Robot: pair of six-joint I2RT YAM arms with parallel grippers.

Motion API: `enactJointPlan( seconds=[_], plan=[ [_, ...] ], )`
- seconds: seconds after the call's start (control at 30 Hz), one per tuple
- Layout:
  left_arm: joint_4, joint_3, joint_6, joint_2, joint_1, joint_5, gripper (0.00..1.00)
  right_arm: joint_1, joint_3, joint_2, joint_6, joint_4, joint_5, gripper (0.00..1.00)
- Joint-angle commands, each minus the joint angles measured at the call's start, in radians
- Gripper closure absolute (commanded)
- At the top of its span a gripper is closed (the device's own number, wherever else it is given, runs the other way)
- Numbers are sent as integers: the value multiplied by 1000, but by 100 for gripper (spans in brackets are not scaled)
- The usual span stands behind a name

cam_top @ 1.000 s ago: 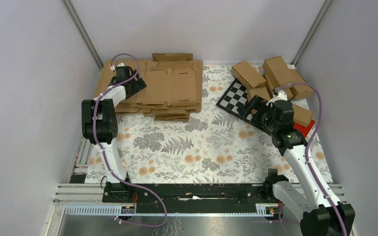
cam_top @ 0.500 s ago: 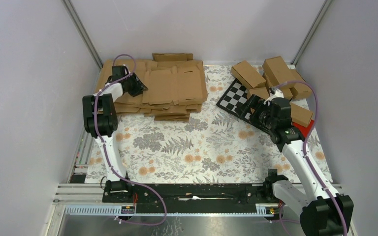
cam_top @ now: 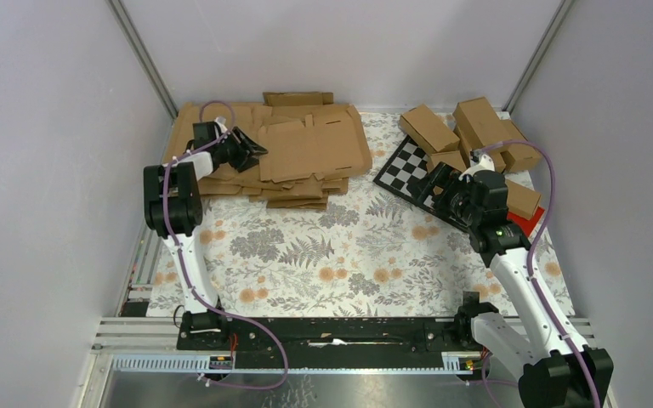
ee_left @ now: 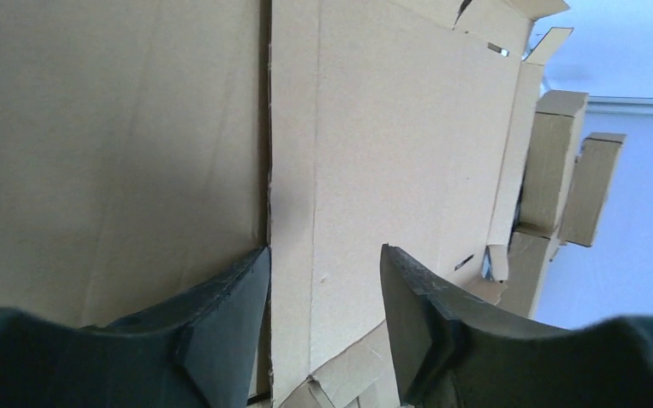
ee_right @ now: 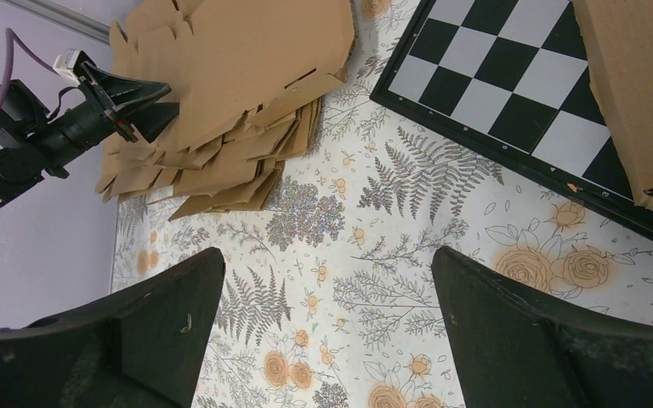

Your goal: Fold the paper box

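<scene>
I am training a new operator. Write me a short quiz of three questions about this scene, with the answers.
1. Fill in: seen from the robot, the folded cartons lie at the far ____ side.
2. The left gripper is at: A. the folded cartons; B. the pile of flat cardboard sheets; C. the checkerboard.
3. True or false: the right gripper is shut on a carton.

Key: 1 right; 2 B; 3 false, its fingers are wide apart and hold nothing.

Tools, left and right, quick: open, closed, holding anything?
Left tool: open, up against the paper box, not clamped on it.
Right tool: open, holding nothing.
</scene>
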State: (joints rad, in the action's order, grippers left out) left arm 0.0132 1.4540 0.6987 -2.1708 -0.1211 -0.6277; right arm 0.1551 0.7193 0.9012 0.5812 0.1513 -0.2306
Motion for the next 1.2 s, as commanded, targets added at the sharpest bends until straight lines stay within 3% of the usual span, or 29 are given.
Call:
enactJointPlan(
  seconds=[0.0, 0.2, 0.43, 0.67, 0.77, 0.83, 0.9, 0.97, 1.17],
  plan=[
    [-83, 7, 30, -51, 12, -103, 44, 0, 36, -17, 11, -25, -33, 0],
    [-74, 13, 24, -69, 31, -73, 45, 0, 54, -17, 20, -24, -51, 1],
    [-232, 42, 124, -138, 96, -178, 55, 0, 61, -6, 27, -25, -57, 0],
    [-212, 107, 120, -167, 128, -152, 80, 1, 56, -25, 24, -24, -54, 0],
    [-176, 154, 102, -174, 174, -151, 70, 1, 52, -31, 25, -25, -47, 0],
    [-137, 185, 82, -179, 199, -129, 69, 0, 55, -29, 25, -25, -50, 0],
    [-132, 194, 78, -176, 215, -108, 79, 0, 54, -31, 24, -24, -52, 0],
    [-132, 193, 74, -166, 226, -91, 99, 0, 53, -38, 21, -25, -50, 0],
    [-184, 78, 82, 40, 233, -58, 100, 0, 44, -60, 12, -23, -26, 1]
  ],
)
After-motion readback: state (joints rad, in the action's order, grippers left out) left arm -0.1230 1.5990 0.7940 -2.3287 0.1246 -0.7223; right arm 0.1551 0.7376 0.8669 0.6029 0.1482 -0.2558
